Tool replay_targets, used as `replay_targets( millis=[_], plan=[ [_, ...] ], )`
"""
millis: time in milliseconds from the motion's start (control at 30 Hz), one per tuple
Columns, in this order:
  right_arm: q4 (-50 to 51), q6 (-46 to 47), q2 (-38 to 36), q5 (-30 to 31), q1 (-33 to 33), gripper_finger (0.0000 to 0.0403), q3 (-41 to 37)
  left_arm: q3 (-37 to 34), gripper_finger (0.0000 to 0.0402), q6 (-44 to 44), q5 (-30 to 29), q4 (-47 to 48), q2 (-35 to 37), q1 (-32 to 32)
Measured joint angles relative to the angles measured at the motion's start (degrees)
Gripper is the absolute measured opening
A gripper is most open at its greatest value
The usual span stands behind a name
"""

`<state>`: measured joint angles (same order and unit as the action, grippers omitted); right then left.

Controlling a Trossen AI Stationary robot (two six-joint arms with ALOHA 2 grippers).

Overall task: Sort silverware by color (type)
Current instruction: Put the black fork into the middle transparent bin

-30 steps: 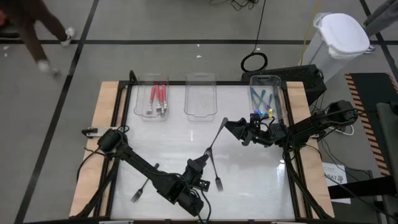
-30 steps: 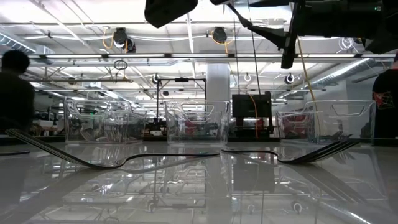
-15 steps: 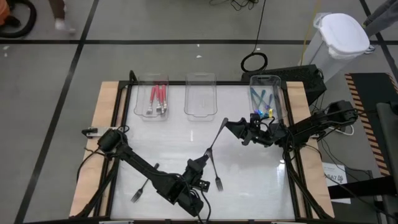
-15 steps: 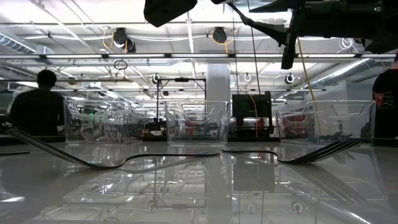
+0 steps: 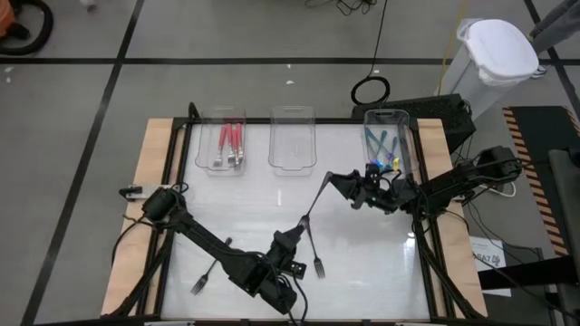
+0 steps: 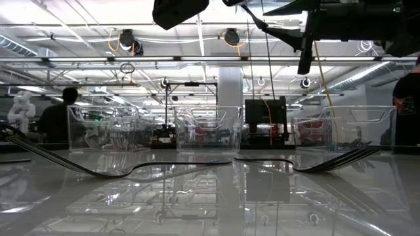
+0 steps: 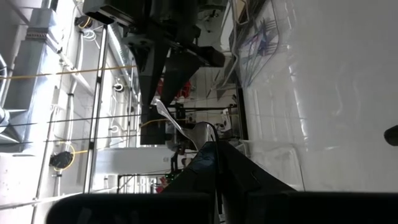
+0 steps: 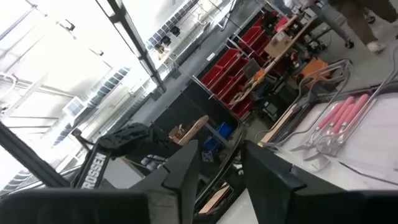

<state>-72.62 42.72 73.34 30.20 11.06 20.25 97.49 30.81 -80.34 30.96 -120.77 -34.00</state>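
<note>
My left gripper (image 5: 295, 234) is shut on a silver fork (image 5: 316, 196), held in the air over the middle of the table. The fork slants toward the far right, and its handle end (image 7: 163, 109) points at my right gripper (image 5: 334, 180). That gripper is open, with its fingertips just at the fork's free end; I cannot tell whether they touch it. Two more silver forks (image 5: 203, 276) (image 5: 316, 257) lie flat on the table near the front. Pink-handled forks (image 5: 229, 145) lie in the far left tray, and blue ones (image 5: 379, 145) in the far right tray. My left gripper pinches the fork's tined head (image 7: 211, 138) between its two fingers. The fingers come about level from the near left and lie along the fork. The fork is lifted clear of the table and sticks out beyond the fingertips toward the right gripper.
Three clear trays stand along the far edge; the middle one (image 5: 292, 159) holds nothing that I can see. The white table top has wooden side rails (image 5: 145, 181). A white bin (image 5: 498, 50) stands off the table at the far right. A person shows far off in the room (image 6: 56, 118).
</note>
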Motion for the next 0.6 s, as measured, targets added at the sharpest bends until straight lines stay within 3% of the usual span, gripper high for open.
replay_targets(
  millis=[300, 600],
  plan=[
    [-0.15, -0.02, -0.02, -0.13, -1.08, 0.0127, 0.0, 0.0, 0.0006, 0.06, -0.48, 0.0, 0.0, 0.3],
    [-0.04, -2.24, -0.02, -0.13, -1.38, 0.0066, 0.0, 0.0, 0.0006, 0.1, -0.75, -0.01, 0.0, 0.37]
  ],
)
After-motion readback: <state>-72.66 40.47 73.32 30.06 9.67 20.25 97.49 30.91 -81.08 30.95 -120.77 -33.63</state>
